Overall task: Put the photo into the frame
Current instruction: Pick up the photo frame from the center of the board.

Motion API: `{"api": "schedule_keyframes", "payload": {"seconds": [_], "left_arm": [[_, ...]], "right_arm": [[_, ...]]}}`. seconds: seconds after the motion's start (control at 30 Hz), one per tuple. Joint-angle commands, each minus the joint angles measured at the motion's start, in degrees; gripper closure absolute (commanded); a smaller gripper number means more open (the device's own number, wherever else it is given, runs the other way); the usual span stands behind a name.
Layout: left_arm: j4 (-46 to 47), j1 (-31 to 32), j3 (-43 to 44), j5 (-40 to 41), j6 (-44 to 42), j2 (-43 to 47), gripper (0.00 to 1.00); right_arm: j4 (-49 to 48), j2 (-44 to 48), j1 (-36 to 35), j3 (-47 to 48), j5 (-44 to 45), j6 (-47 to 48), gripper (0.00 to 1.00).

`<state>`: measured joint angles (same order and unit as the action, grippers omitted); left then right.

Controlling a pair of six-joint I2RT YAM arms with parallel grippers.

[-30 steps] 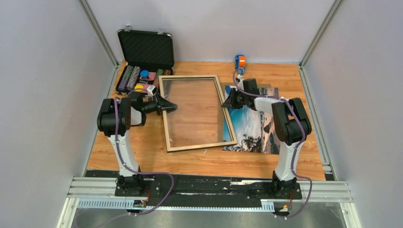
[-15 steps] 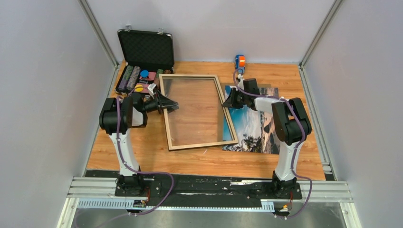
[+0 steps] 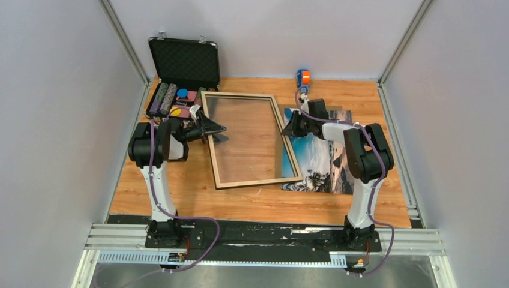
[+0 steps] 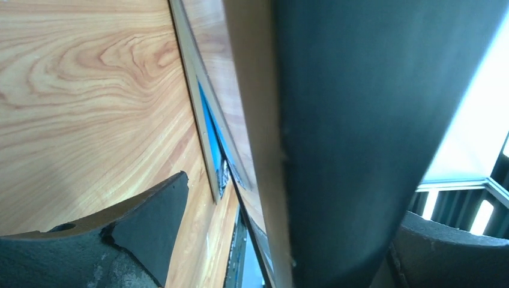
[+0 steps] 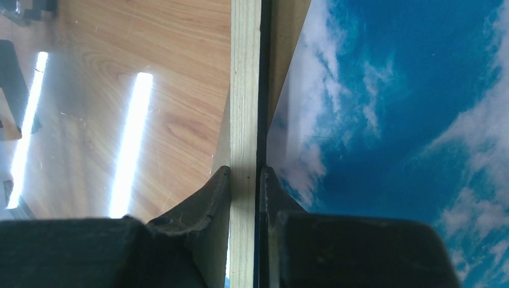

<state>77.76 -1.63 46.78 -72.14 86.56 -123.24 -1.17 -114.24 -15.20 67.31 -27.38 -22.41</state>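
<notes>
Three grey walls close in a wood-grain table (image 3: 180, 186), with metal rails along its sides. At the far left corner you have an open black case (image 3: 183, 63), its lid upright and rows of coloured chips (image 3: 168, 97) inside. Just right of it, your left gripper (image 3: 217, 130) straddles the left rail of the frame (image 3: 237, 95) with its jaws spread wide; one finger (image 4: 150, 222) is clearly apart from the wood. The frame lies mid-table, pale wood face up, with the table showing through the glass. Its long axis runs near to far, the far end leaning slightly left. Your right gripper (image 5: 245, 171) pinches the frame's right rail near its middle, fingers tight on both sides. The photo (image 3: 324, 162) lies flat to the right with its left strip under the frame, sky toward the far end and palm trees toward you. A small orange-and-blue object (image 3: 303, 77) sits by the back wall beyond it.
</notes>
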Motion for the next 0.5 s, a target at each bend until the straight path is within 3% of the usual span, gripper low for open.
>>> {"api": "schedule_keyframes", "payload": {"seconds": [0.0,0.47], "left_arm": [[8.8,3.8,2.4,0.8,4.5,-1.8,0.04],[9.0,3.7,5.7,1.8,6.9,1.4,0.00]], "right_arm": [[-2.4,-1.4,-1.5,-0.1,-6.9,-1.8,0.98],[-2.1,-1.3,-1.6,0.0,-5.5,-0.4,1.00]]}}
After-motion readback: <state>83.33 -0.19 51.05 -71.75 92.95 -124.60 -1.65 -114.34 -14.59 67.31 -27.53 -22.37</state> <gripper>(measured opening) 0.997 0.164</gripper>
